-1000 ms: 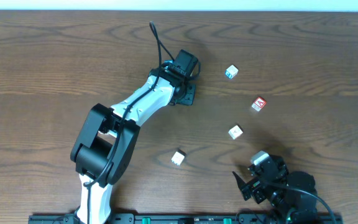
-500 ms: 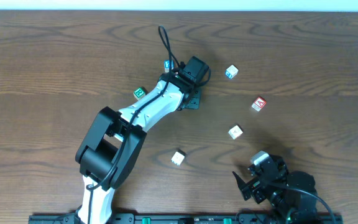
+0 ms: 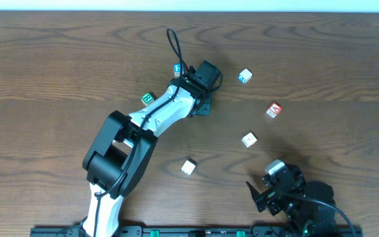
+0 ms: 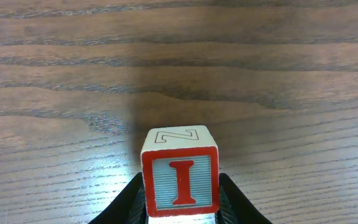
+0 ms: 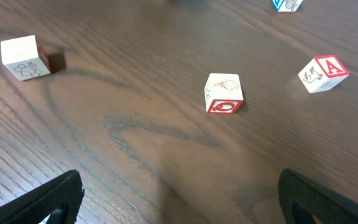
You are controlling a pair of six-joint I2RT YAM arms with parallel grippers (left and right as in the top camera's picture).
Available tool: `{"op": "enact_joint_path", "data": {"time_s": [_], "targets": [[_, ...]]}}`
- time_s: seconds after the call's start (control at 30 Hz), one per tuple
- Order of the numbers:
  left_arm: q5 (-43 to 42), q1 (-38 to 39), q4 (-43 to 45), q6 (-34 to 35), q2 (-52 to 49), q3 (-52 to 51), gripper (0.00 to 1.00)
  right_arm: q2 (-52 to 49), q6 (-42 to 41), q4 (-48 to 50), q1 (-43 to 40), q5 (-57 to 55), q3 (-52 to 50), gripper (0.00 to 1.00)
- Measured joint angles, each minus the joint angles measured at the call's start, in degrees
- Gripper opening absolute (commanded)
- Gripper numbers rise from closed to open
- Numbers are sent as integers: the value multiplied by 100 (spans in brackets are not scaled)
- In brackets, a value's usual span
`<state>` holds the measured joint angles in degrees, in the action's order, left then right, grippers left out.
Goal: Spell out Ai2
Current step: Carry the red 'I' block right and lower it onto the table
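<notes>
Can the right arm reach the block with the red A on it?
Probably yes. The right gripper is open and empty, and the A block sits in the open ahead of it. Only one other block lies nearer, and it is beside the path, so the way looks free.

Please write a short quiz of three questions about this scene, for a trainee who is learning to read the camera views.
1. True or false: the left pincer holds the red I block between its fingers.
2. In the right wrist view, where does the red A block lie? a) upper right b) lower left c) dead centre
3. Fill the gap: the right pincer is ____ and grips nothing.

Key: 1 true; 2 a; 3 open.
</notes>
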<state>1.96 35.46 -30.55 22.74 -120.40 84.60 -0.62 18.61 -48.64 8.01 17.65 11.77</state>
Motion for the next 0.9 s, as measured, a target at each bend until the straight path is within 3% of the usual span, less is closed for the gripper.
{"op": "enact_joint_path", "data": {"time_s": [0.07, 0.5, 0.9], "targets": [[-2, 0, 0, 4, 0, 0, 42, 0, 0, 0, 0, 0, 0, 99], [-144, 0, -2, 17, -4, 0, 51, 0, 0, 0, 0, 0, 0, 99], [-146, 0, 192, -26, -4, 0, 53, 0, 0, 0, 0, 0, 0, 99]]}}
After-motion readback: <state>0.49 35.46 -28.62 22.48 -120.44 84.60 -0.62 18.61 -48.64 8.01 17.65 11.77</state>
